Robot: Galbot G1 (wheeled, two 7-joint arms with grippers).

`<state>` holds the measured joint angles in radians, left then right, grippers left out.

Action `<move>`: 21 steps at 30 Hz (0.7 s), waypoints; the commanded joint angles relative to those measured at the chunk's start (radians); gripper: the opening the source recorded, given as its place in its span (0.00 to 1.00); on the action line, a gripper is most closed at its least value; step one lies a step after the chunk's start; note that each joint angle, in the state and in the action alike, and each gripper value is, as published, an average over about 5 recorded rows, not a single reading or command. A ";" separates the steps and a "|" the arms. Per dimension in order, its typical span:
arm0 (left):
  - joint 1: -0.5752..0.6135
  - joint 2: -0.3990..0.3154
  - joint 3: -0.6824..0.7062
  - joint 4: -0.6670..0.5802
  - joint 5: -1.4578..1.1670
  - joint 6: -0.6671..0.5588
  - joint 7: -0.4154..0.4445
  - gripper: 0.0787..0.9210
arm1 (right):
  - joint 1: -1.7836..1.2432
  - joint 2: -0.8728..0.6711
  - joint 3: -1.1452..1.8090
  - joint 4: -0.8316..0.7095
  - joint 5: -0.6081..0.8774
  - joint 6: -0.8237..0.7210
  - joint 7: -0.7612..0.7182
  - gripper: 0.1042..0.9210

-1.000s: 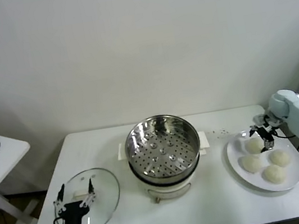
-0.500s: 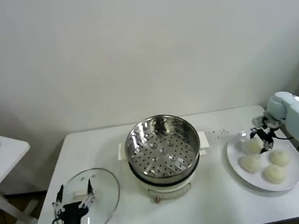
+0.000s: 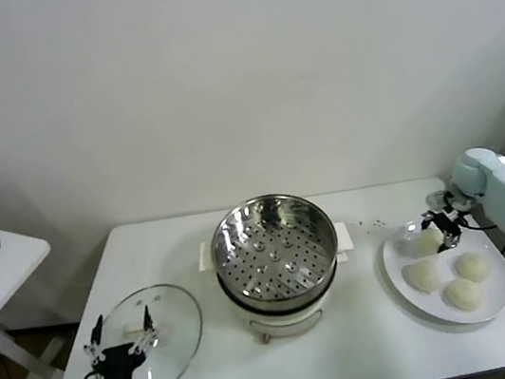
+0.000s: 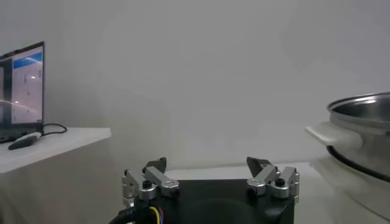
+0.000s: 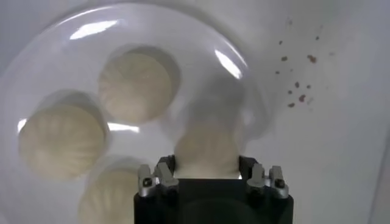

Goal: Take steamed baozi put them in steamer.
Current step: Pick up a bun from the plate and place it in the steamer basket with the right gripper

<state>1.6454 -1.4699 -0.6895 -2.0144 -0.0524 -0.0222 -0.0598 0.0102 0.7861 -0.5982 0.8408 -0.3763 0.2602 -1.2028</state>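
Right gripper [image 3: 438, 231] clamps a smooth, cream-white baozi [image 3: 427, 241] at the plate's [image 3: 501, 299] far edge; three more baozi sit close by. The steel steamer [image 3: 270, 249] stands mid-tabletop [image 3: 373, 343], clear space between. Left gripper [image 3: 122, 337], spread wide, hovers over the glass lid [image 3: 174, 332].

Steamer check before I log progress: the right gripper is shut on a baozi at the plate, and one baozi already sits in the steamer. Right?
Not quite. The steamer holds no bun; the head view shows its bare perforated floor. All four baozi are at the plate, and the right gripper is shut on the steamed baozi between its fingers.
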 commanded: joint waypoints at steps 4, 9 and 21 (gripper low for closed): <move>0.006 0.008 -0.007 -0.004 -0.006 0.000 0.000 0.88 | 0.397 -0.072 -0.257 0.394 0.022 0.165 -0.028 0.69; 0.009 0.012 -0.012 -0.015 -0.008 0.004 -0.001 0.88 | 0.582 -0.022 -0.363 0.516 0.051 0.205 -0.032 0.69; 0.013 0.011 -0.004 -0.025 -0.009 0.015 -0.008 0.88 | 0.611 0.210 -0.423 0.705 0.062 0.175 -0.029 0.69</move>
<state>1.6575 -1.4581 -0.6937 -2.0378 -0.0613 -0.0083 -0.0678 0.5226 0.8631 -0.9353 1.3723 -0.3195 0.4144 -1.2289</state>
